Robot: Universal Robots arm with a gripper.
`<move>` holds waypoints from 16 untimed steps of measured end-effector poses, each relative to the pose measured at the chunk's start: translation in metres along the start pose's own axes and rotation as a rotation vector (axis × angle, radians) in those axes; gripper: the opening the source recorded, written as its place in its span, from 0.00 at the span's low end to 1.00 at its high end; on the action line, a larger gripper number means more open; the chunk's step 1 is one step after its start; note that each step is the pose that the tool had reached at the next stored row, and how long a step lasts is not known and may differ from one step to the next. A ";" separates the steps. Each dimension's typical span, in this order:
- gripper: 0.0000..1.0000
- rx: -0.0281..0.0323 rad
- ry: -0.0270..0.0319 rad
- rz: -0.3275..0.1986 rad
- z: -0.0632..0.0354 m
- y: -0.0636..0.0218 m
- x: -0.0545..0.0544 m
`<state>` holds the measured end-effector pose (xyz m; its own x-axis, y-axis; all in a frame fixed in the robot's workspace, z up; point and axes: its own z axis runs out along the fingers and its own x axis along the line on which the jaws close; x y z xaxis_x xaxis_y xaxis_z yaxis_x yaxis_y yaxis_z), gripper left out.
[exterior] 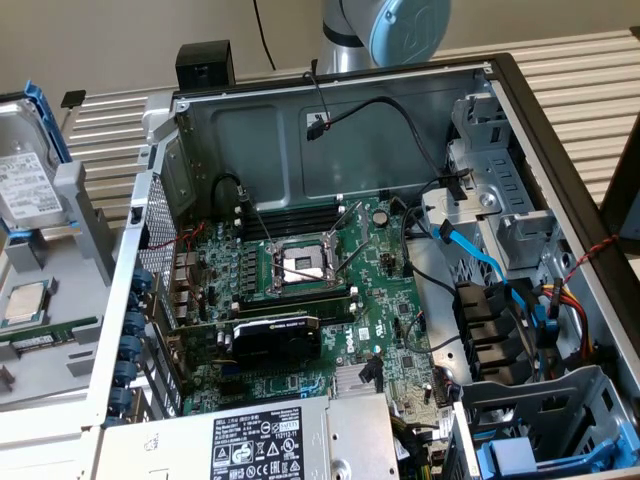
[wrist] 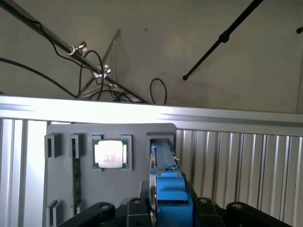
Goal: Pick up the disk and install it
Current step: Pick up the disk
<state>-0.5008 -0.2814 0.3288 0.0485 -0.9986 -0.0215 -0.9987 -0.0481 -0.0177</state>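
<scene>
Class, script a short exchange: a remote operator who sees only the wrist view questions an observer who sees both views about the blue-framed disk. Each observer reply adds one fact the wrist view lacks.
Operator: I see the disk edge-on in a grey holder, beside a CPU chip. What is on its face?
Observer: A white printed label; the exterior view shows that flat face.
Operator: Where is the computer?
Observer: The open computer case lies to the exterior view's right of the holder.
Operator: Any similar part there?
Observer: Yes, another blue carrier sits inside it, low at the exterior view's right.
</scene>
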 end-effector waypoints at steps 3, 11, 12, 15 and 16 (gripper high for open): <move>0.37 -0.0001 0.0004 0.000 -0.0138 -0.0002 0.000; 0.37 0.0044 0.0020 0.000 -0.0467 -0.0009 -0.001; 0.37 0.0050 0.0023 0.000 -0.0498 -0.0011 -0.001; 0.37 0.0060 0.0030 0.000 -0.0598 -0.0034 -0.001; 0.37 0.0061 0.0030 0.000 -0.0633 -0.0052 -0.001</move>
<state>-0.4966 -0.2814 0.3922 0.0486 -0.9986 -0.0184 -0.9986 -0.0482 -0.0239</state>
